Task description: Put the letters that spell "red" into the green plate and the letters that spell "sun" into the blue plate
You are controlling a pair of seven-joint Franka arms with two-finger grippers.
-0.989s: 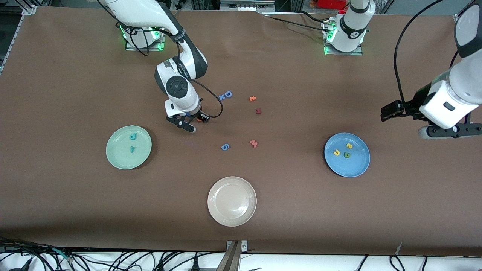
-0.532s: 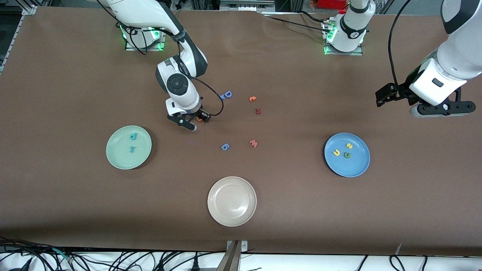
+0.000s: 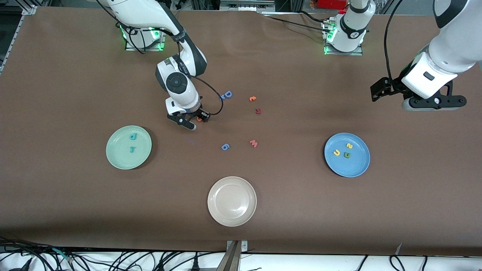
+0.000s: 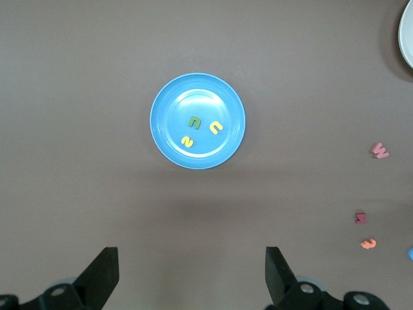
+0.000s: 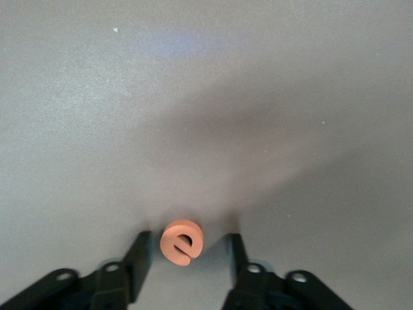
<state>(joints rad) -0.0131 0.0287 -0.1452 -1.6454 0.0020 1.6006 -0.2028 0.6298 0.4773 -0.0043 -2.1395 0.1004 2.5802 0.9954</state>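
Note:
The orange e lies on the table between the fingertips of my right gripper, which is lowered around it and open, with a small gap on each side. The front view shows the same right gripper at the e. A teal d and a teal r lie in the green plate. The blue plate holds the yellow s, yellow u and green n. My left gripper hangs open and empty in the air at the left arm's end of the table.
A beige-white plate sits nearest the front camera. Loose letters lie mid-table: a blue D, an orange c-like one, a dark red one, a pink w and a blue one.
My right gripper's fingers have drawn closer together around the orange e. The left arm has pulled back toward its base, away from the blue plate.

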